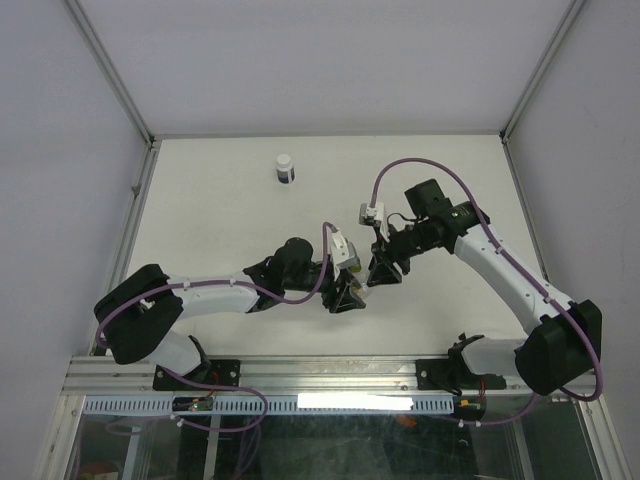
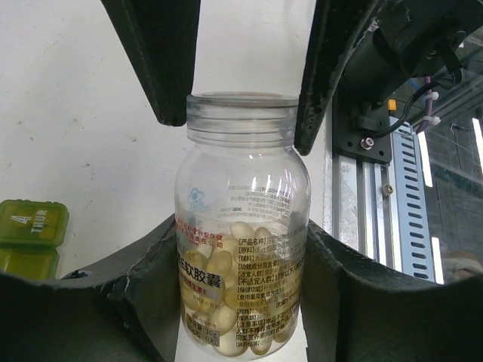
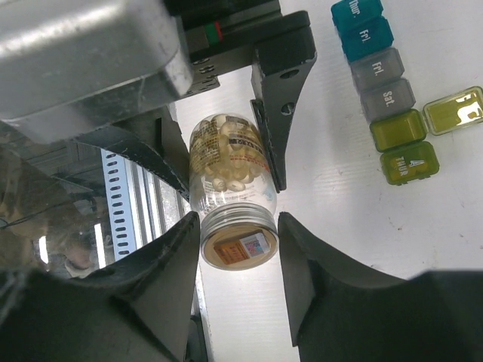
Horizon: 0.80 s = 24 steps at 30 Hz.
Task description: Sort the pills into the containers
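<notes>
Two robot arms meet over the middle of the pale worktop (image 1: 220, 200). The left pincer (image 1: 350, 298) grips a clear bottle (image 2: 241, 226) around its body, and cream pills (image 2: 226, 264) fill the bottle's lower part. The right pincer (image 1: 381, 274) is part open around the clear bottle's threaded neck, one finger at each side. In the right wrist view the containers (image 3: 386, 90), a strip of teal, grey and green compartments, lie on the worktop at two o'clock from the clear bottle. A white-capped bottle (image 1: 285, 168) stands well apart, at eleven o'clock from the pincers.
</notes>
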Available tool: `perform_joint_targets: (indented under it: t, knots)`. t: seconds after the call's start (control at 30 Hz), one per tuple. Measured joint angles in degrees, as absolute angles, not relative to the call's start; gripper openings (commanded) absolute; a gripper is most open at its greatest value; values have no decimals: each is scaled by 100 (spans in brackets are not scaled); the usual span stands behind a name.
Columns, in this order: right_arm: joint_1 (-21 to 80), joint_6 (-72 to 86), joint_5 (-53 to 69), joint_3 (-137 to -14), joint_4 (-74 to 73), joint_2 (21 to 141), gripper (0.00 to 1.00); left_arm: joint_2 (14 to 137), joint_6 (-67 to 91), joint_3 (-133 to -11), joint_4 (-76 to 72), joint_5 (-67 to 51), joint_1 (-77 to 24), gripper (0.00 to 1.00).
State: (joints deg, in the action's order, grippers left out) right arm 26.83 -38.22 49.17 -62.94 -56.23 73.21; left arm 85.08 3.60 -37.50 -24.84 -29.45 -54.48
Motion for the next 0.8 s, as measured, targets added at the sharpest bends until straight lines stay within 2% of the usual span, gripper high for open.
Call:
perform_joint_targets:
  t: [0.33, 0.5, 0.8]
  knots:
    - [2683, -3800, 4901, -6294, -5719, 7395, 61, 8503, 362, -3660, -2508, -2862, -5470, 0]
    - [2683, -3798, 4882, -6294, -5728, 7395, 61, 8501, 362, -3660, -2532, -2856, -5470, 0]
    - [2683, -3778, 4880, -6294, -5723, 7422, 54, 8427, 362, -3658, -2536, -2856, -5470, 0]
